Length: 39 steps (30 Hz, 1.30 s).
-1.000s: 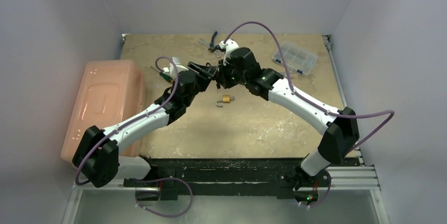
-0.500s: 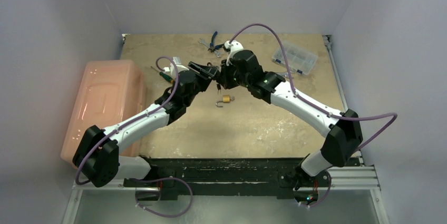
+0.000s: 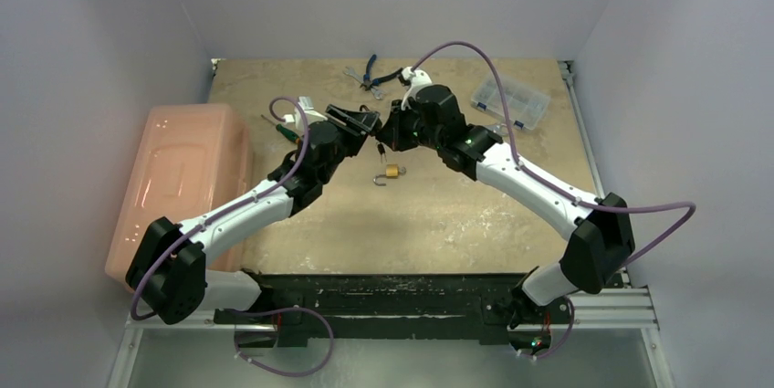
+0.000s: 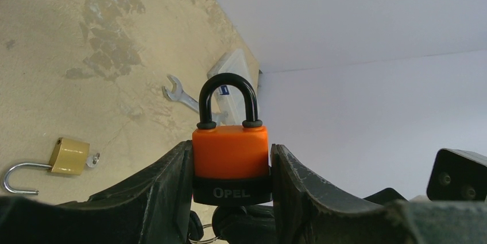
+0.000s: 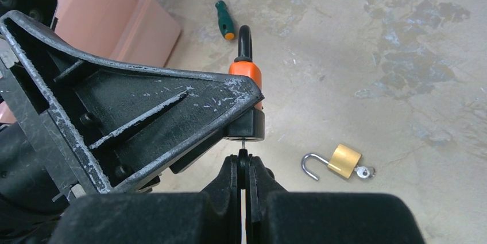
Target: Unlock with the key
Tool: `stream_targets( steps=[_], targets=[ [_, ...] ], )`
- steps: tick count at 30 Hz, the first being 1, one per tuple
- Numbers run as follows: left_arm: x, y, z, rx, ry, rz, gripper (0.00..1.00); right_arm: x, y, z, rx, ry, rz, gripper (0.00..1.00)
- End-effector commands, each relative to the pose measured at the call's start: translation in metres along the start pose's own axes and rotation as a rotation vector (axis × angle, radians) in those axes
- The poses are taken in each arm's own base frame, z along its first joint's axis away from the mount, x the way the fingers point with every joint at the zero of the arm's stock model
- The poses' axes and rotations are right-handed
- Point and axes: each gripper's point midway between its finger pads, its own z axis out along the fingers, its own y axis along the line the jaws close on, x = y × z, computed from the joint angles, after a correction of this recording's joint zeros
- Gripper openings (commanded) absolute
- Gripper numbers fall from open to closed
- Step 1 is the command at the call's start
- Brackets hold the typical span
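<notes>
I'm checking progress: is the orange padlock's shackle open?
No, both legs of the black shackle sit down in the body of the orange padlock.

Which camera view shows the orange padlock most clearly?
The left wrist view: the orange padlock faces the camera, shackle closed, clamped in the left gripper. The right wrist view shows only its edge behind a gripper finger; the top view hardly shows it.

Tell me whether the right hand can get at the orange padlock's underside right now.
Likely yes. The left hand grips only the orange padlock's sides; its underside faces the right hand, shut just beneath, with only the key's thin blade between.
</notes>
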Motion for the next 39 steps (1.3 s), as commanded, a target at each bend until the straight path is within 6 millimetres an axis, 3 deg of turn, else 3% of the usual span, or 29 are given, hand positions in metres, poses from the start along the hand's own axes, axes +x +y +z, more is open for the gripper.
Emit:
stream_targets(
  steps=[1, 16, 39],
  targets=[
    [0.021, -0.042, -0.016, 0.129, 0.117, -0.002, 0.00, -0.075, 0.025, -0.017, -0.130, -0.261, 0.035, 0.00],
    [0.020, -0.055, -0.022, 0.193, 0.122, 0.034, 0.00, -0.089, 0.016, -0.026, -0.215, -0.295, 0.125, 0.00],
    [0.026, -0.072, -0.032, 0.282, 0.169, 0.008, 0.00, -0.091, -0.002, -0.032, -0.310, -0.300, 0.286, 0.00]
  ],
)
